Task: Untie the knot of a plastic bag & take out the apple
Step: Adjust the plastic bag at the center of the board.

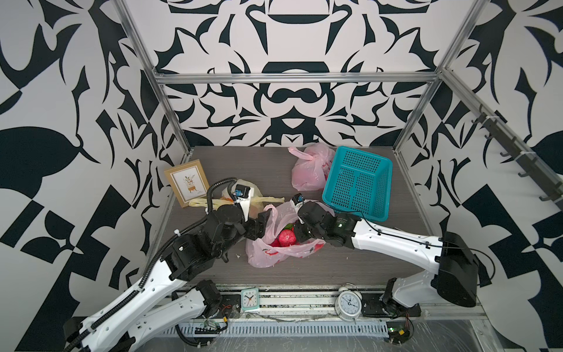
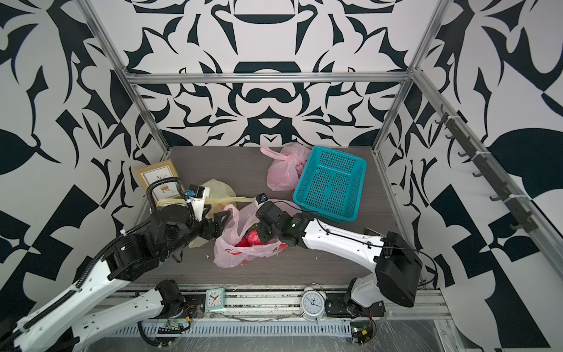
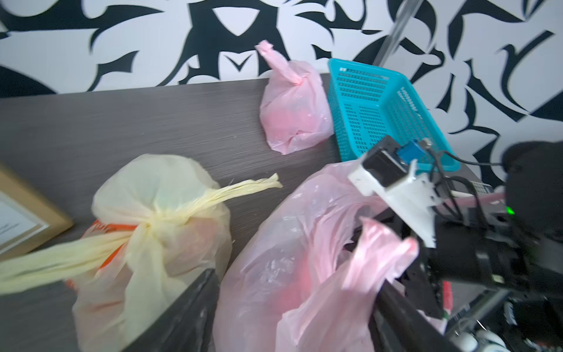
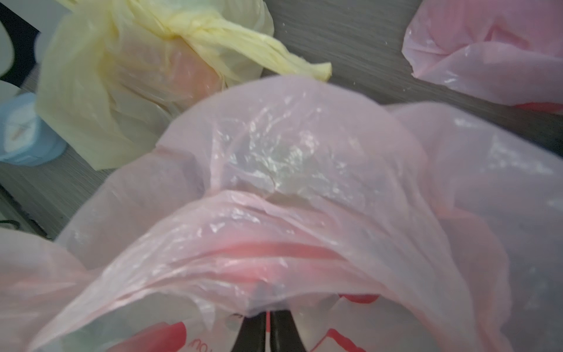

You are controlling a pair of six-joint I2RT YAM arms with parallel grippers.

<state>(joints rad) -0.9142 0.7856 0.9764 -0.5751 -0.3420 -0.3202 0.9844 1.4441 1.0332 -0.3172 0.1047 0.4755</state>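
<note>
Grey wood-grain surface (image 1: 304, 274) carries the items. Teal perforated basket (image 1: 356, 183) stands at rear right. Open pink bag (image 1: 268, 256) lies at centre, mouth untied, its red print too blurred to read. Right hand (image 4: 266, 323) is pinched together on the bag's rim film. Left hand (image 1: 262, 227) is spread apart at the opposite rim, with a handle loop draped over one finger. Knotted pink bag (image 1: 307, 170) rests against the basket. Knotted yellow bag (image 3: 152, 219), orange print illegible, lies just beside the open bag. Framed picture (image 1: 187, 182) has a caption too small to read. Round clock (image 1: 349, 303) and square clock (image 1: 250, 299) stand on the front rail. Apple (image 1: 287, 237) sits inside the open bag between both hands, visible from above.
</note>
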